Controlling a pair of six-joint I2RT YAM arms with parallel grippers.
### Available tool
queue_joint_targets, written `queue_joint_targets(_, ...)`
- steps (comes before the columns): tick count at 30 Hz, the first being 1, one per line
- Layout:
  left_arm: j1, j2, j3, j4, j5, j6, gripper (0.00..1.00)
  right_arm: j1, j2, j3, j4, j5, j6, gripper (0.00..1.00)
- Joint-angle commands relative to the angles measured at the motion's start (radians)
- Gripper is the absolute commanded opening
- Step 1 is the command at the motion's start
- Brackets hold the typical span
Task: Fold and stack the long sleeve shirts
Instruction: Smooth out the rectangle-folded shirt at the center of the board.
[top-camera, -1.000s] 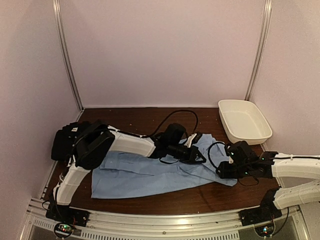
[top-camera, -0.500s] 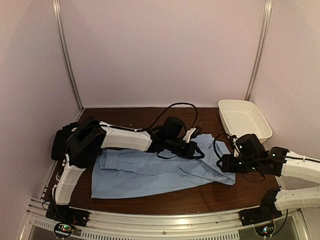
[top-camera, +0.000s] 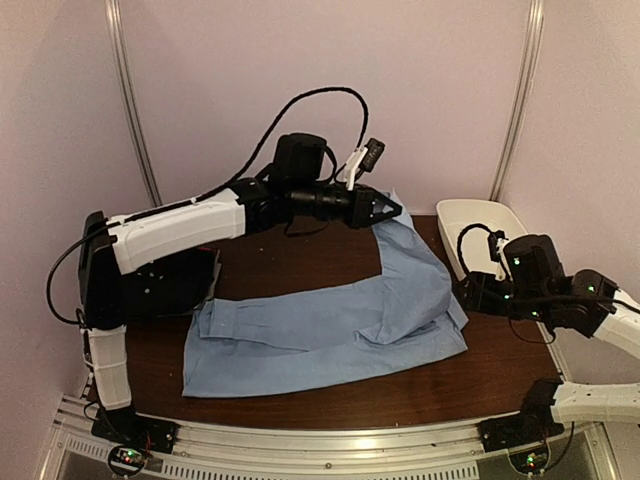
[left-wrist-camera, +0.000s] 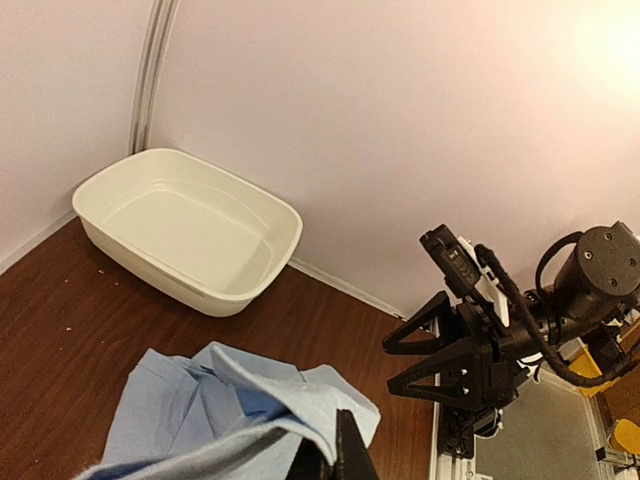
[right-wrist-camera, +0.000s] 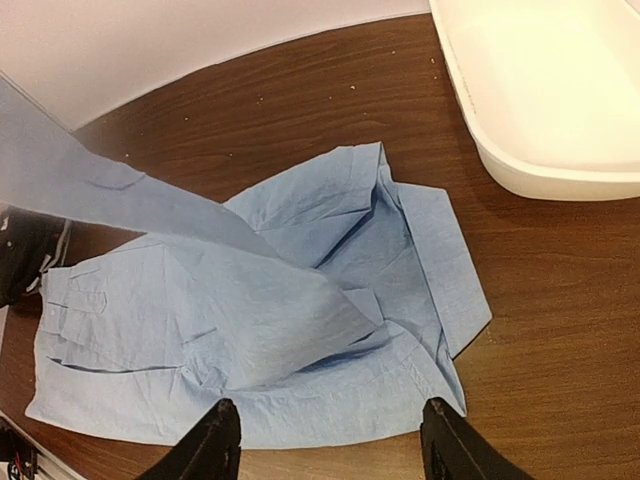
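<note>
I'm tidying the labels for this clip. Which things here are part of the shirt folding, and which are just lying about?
Part of the job:
- blue shirt, one edge pinched and lifted by the left gripper
- black shirt, lying to the left of the blue one

Just lying about:
- white tub, empty, at the back right

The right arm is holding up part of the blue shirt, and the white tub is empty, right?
No: the left gripper holds up the blue shirt, as the top view shows; the right gripper hangs open. The tub is empty.
</note>
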Motion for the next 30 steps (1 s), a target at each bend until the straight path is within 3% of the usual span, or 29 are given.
queue_joint_targets(1,0.015,-0.077,0.014,-0.121,-0.13,0.064,0.0,-0.003,0.023,0.007,-0.028,0.042,-0.01,0.63)
queue_joint_targets(10,0.025,-0.152,0.054,-0.243,-0.287,0.065,0.0,-0.013,0.103,-0.009,0.034,0.014,-0.034,0.63)
queue_joint_targets(30,0.036,0.031,0.409,-0.26,-0.196,0.116,0.0,-0.015,0.192,-0.249,0.43,-0.227,-0.021,0.6)
